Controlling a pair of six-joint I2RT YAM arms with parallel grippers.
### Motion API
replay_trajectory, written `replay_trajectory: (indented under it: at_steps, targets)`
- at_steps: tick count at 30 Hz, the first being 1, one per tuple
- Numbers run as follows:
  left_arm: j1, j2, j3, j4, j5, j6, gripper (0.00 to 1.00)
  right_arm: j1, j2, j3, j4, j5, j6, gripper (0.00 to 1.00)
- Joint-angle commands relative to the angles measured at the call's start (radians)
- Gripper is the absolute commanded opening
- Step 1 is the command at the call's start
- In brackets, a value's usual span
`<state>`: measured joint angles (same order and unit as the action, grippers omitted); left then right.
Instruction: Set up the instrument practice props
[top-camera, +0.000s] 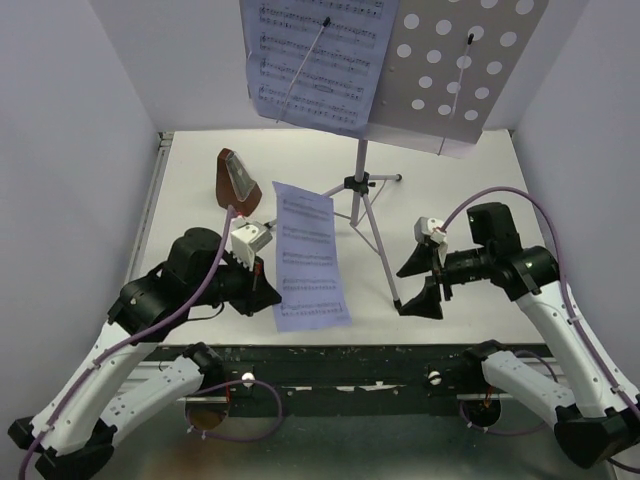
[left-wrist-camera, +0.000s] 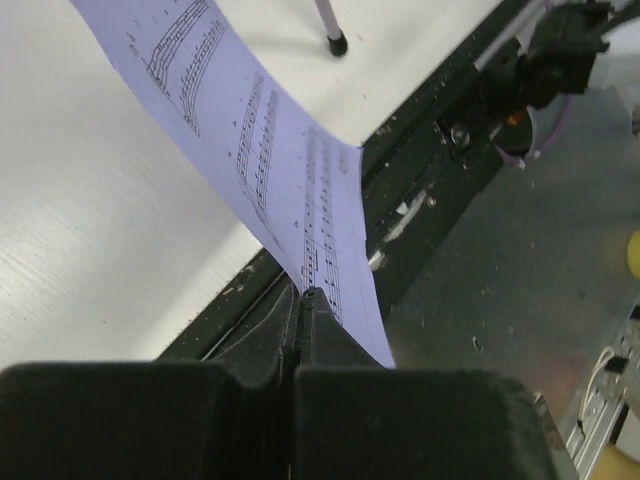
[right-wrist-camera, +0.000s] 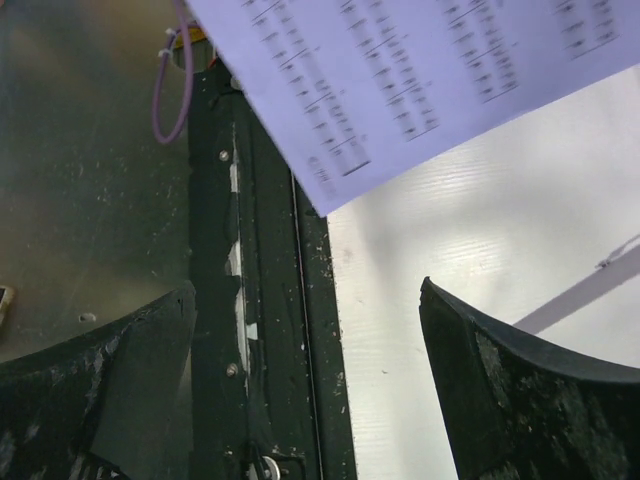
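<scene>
Alt text: the left gripper (top-camera: 272, 290) is clenched on one edge of a loose page (top-camera: 310, 255) of lavender sheet music. The page fans out ahead of its fingertips, limp and curved, above the white surface (top-camera: 460, 200). The right gripper (top-camera: 416, 284) is released, its jaws wide and empty. The loose page's near corner hangs ahead of it, and a tripod leg (top-camera: 378, 240) stands just beside it. Likely risks: the narrow pinch on floppy paper could slip or crease the sheet as it rises. The trailing end could snag the stand's lower lip or dislodge the mounted page (top-camera: 315, 60). The right gripper, if it moves in to help, could nudge the tripod leg and tip the light stand. Count: one pale lilac music stand (top-camera: 450, 70), beyond both grippers. Two pages, one held and one already on the stand. One brown metronome (top-camera: 238, 180), just beyond the left gripper. Two grippers.
</scene>
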<state>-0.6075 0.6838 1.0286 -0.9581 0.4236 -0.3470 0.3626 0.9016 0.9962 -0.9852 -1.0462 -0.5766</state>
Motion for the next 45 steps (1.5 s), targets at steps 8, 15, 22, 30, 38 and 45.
replay_trajectory:
  at_steps: [8,15,22,30,38,45]
  targets:
    - [-0.391,0.135,0.178,-0.028,-0.227,0.045,0.00,-0.140,-0.096,-0.177,0.334,-0.046,0.329,1.00]
    - [-0.449,0.146,0.232,0.027,-0.157,0.036,0.00,-0.185,-0.119,-0.263,0.569,0.049,0.645,1.00]
    - [-0.462,0.137,0.242,0.120,-0.100,0.031,0.00,-0.197,-0.086,-0.294,0.782,-0.138,0.848,1.00]
    - [-0.462,0.109,0.217,0.219,-0.068,0.026,0.00,-0.200,-0.099,-0.248,0.873,-0.239,0.984,0.97]
    - [-0.462,0.100,0.214,0.283,-0.072,0.034,0.00,-0.208,-0.138,-0.211,1.112,-0.268,1.329,0.79]
    - [-0.462,0.088,0.211,0.315,-0.088,0.032,0.00,-0.214,-0.158,-0.185,1.292,-0.275,1.537,0.25]
